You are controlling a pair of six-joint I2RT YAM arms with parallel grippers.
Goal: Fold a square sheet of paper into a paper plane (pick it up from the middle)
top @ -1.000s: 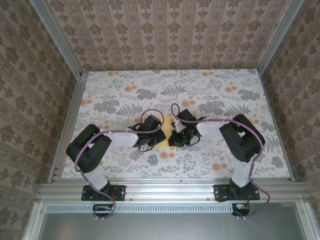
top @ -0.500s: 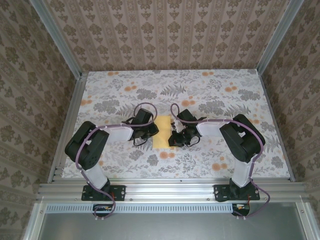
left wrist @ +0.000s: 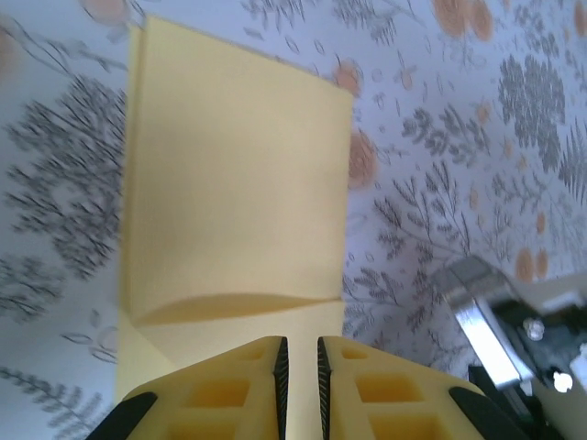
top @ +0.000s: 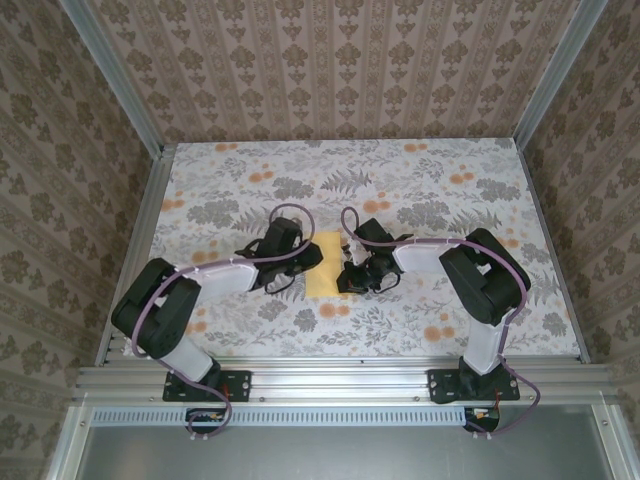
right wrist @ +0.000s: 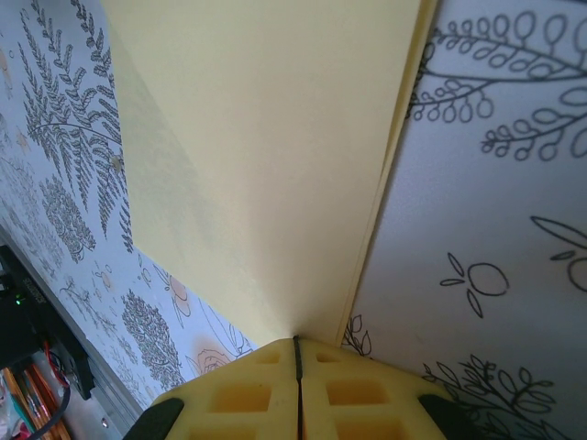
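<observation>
Status: early.

- Paper [top: 328, 265] is mid-table [top: 450, 200], between the two grippers. From above it reads as a narrow rectangle running near to far, not a square, so I'd judge the first half-fold is in.
- The right wrist view backs this up: two layers show along the right edge of the paper [right wrist: 275, 137].
- In the left wrist view the top layer of the paper [left wrist: 238, 183] stops short of the lower one at the gripper end. A strip of the lower layer shows past a curved shadow line, so the edges don't line up perfectly, or that end is lifted a bit.
- No diagonal creases and no pointed nose, so no plane yet. Left to do, as I see it: corner folds for the nose, refold on the centre line, wing folds. That's most of the job.
- Left gripper [top: 303, 262] [left wrist: 298, 353] is at the paper's left edge. Jaws are almost closed with a thin slit between them. I can't tell if they pinch the paper or just sit over it.
- Right gripper [top: 350, 275] [right wrist: 295, 348] is at the paper's right edge. Jaws are clenched, no gap. The doubled edge runs straight into the seam, so it looks like they grip that edge.
- The paper lies directly on the table, not in any container.
</observation>
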